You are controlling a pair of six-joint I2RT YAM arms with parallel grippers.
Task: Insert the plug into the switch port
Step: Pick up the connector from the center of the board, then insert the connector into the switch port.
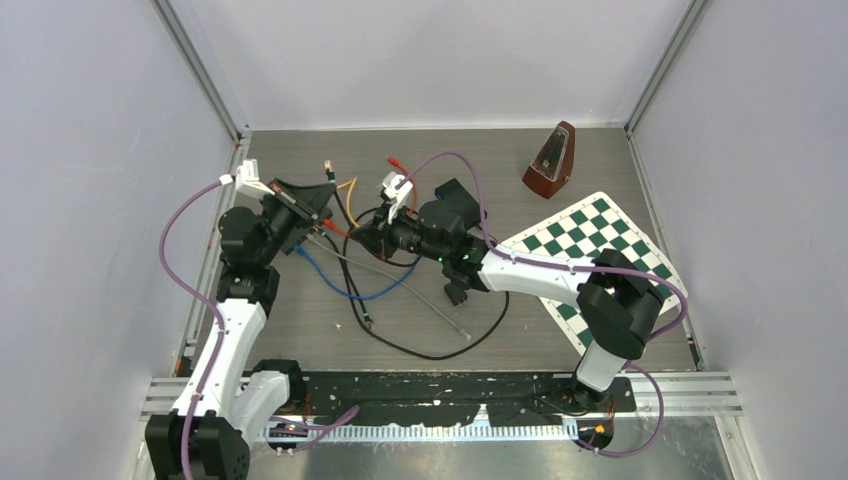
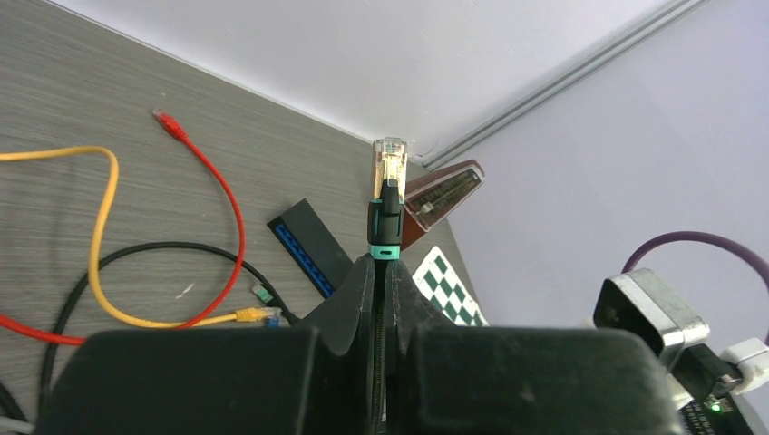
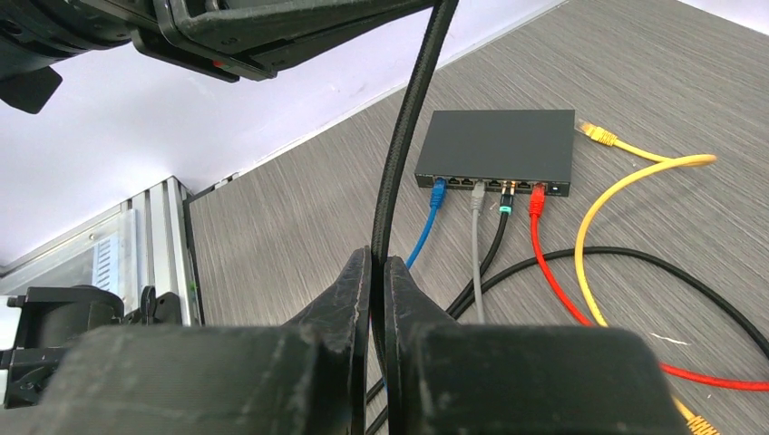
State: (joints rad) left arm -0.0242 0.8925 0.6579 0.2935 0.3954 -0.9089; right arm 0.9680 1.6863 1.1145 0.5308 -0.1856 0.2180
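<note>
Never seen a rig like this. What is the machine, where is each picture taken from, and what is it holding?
It is a robot with a left arm and a right arm bolted to a table. One picture looks down from above; the other two come from a camera on each wrist. The left gripper is shut on a black braided cable just below its plug; the right gripper grips what looks like the same cable further along. On the table lie a network switch with four cables plugged in, a loose yellow cable, a metronome and a checkerboard.
</note>
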